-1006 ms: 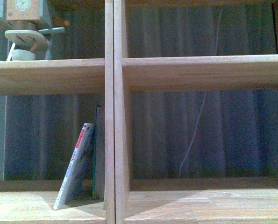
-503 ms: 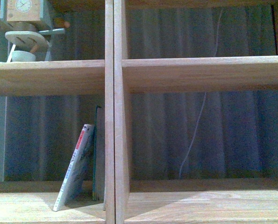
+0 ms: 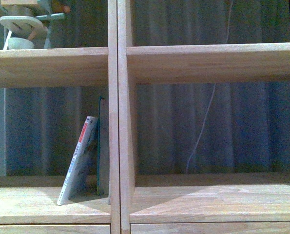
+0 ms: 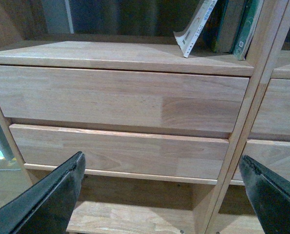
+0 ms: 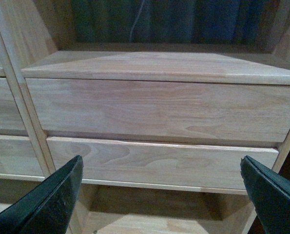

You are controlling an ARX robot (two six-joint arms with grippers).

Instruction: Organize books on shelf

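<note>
Light-wood shelf [image 3: 193, 61] holds leaning white paperback [image 3: 79, 161] – only wrist views show both arms' fingers [image 4: 47, 195] spread, empty

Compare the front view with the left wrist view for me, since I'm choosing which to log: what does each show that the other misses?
Front view only: the upper shelf board, a wooden toy above it, and the empty right compartment with a hanging cable.
Left wrist view only: the lower drawer fronts and the open left end effector.
Both: the white paperback leaning toward the dark teal book beside the centre divider.
</note>
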